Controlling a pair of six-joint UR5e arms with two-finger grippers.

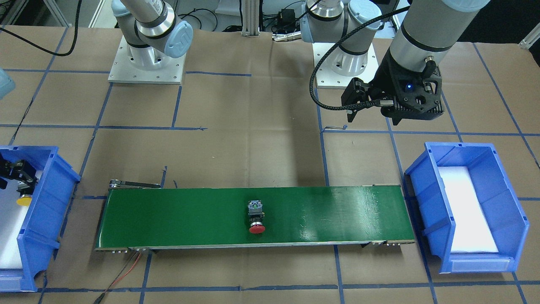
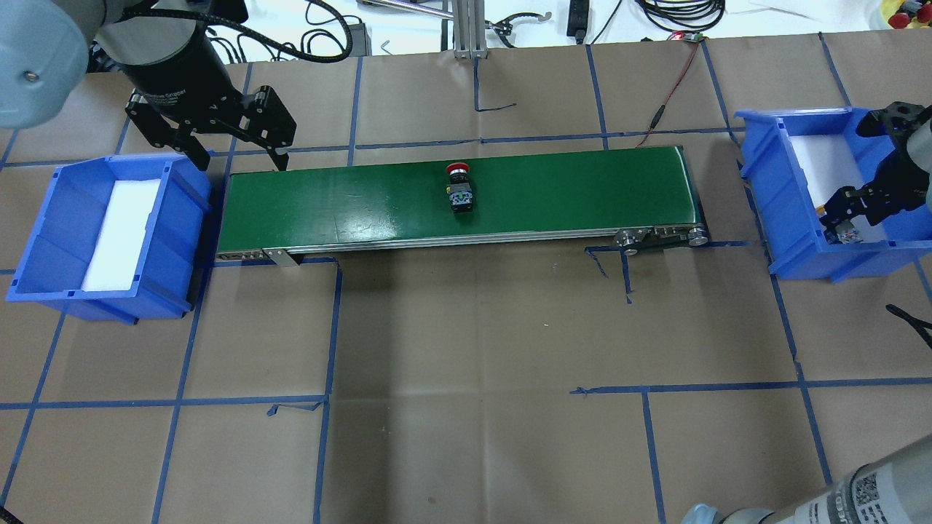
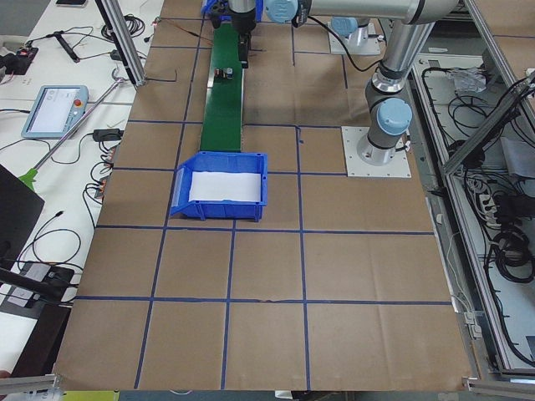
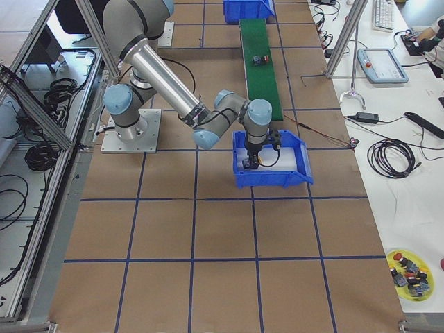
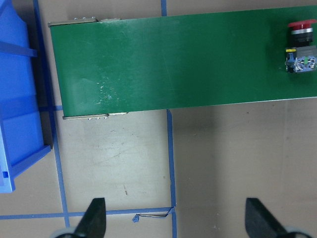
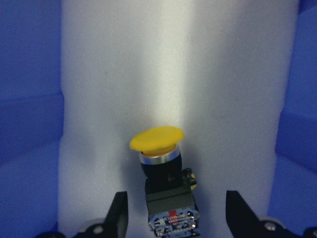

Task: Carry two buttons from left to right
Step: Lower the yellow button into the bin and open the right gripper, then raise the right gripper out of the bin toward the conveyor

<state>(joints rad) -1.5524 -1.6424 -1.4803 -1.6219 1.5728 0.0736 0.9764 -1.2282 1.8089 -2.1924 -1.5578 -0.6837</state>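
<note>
- Spanning the whole overhead view, the brown paper-covered worktop [image 2: 466,327] carries a green conveyor belt [image 2: 349,207] across its upper middle, with a blue bin at each end.
- At the left of that view, the left bin [image 2: 44,233] holds only its white foam liner. Both buttons are out of it, so the picking from it looks finished.
- At the right edge, the right bin [image 2: 764,196] holds one button, so I judge the task about half done.
- Entering from the upper left corner, the left arm [image 2: 175,65] points straight down. Its left hand [image 2: 239,164] hovers by the belt's left end, its fingers spread wide and holding nothing.
- Reaching down into the right bin, the right hand [image 6: 173,215] has its fingers [image 6: 119,210] parted on either side of the yellow button [image 6: 161,163], clear of its block and gripping nothing.
- That yellow button lies on the foam liner [image 6: 198,74], apparently delivered.
- Mid-belt in the overhead view, the red button [image 2: 459,189] lies on its side with its cap toward the top of the frame. It has yet to reach the right end and be lifted into the bin.
</note>
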